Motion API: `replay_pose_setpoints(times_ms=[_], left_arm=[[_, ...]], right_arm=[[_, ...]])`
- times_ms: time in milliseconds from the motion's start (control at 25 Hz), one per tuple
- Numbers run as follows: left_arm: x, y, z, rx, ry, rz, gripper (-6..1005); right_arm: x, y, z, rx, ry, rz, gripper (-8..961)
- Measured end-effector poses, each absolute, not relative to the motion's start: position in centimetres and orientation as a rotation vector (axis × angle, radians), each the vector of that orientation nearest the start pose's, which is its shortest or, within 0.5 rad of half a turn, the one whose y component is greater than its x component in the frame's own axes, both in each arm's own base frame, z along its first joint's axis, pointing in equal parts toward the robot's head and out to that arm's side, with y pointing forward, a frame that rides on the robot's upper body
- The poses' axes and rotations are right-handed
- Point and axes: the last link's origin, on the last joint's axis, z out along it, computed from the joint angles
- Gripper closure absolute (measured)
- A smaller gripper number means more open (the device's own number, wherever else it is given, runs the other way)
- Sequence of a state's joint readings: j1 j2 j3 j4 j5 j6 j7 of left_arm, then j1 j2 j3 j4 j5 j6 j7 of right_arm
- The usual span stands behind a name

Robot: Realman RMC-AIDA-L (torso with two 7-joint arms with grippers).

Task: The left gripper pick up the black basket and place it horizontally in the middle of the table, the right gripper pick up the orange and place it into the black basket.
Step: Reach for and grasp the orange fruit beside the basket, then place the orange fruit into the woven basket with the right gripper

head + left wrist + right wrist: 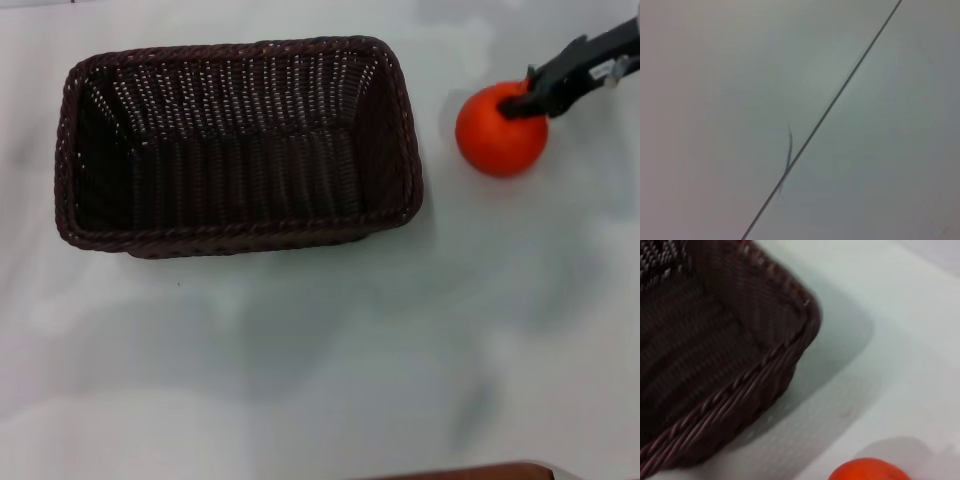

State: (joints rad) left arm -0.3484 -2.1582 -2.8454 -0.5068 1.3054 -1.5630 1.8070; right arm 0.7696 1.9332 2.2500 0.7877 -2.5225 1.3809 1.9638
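The black basket [240, 150] lies lengthwise on the white table [320, 350], left of centre in the head view, open side up and empty. Its braided corner also shows in the right wrist view [740, 365]. The orange [500, 132] is to the basket's right, apart from it, and shows at the edge of the right wrist view [867, 470]. My right gripper [527, 98] reaches in from the upper right and is closing on the orange's top. I cannot tell whether the orange is off the table. The left gripper is out of view.
The left wrist view shows only a bare, pale surface with a thin dark seam [830, 110] running across it. A brown edge [470, 470] shows at the front of the head view.
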Motion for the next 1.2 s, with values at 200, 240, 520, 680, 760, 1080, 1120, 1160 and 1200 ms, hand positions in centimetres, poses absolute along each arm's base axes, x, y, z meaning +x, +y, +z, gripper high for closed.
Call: replay_pose_setpoints(times_ms=[200, 240, 520, 680, 760, 1080, 1120, 1160, 1200], left_arm=[[-31.9, 29.6, 8.1, -1.567, -0.809, -1.471, 111], [-31.9, 29.6, 8.1, -1.566, -0.81, -1.471, 112], [-32.2, 29.3, 8.1, -1.56, -0.816, -1.466, 112], [-32.2, 29.2, 8.1, -1.559, -0.816, -1.468, 112], [-32.2, 29.2, 8.1, -1.559, -0.816, -1.468, 111], [-32.3, 29.2, 8.0, -1.555, -0.824, -1.471, 111], [-32.3, 29.2, 8.0, -1.554, -0.825, -1.471, 112], [-32.3, 29.1, 7.9, -1.553, -0.826, -1.471, 112], [-32.4, 29.1, 7.9, -1.552, -0.827, -1.47, 112]], right_arm=[[25.9, 42.1, 7.9, 1.061, 2.859, 0.763, 762], [25.8, 42.2, 8.3, 1.095, 2.881, 0.806, 767], [23.1, 41.3, 11.2, 1.235, 3.376, 0.98, 775], [20.2, 39.9, 11.0, 1.069, 3.755, 0.888, 775], [18.5, 39.5, 9.6, 0.974, 3.87, 0.777, 776], [14.3, 39.0, 1.7, 0.719, 3.875, 0.36, 785], [14.2, 39.0, 1.2, 0.724, 3.859, 0.349, 787], [14.1, 39.0, 0.8, 0.726, 3.849, 0.339, 788], [14.1, 39.0, 0.5, 0.723, 3.841, 0.334, 760]])
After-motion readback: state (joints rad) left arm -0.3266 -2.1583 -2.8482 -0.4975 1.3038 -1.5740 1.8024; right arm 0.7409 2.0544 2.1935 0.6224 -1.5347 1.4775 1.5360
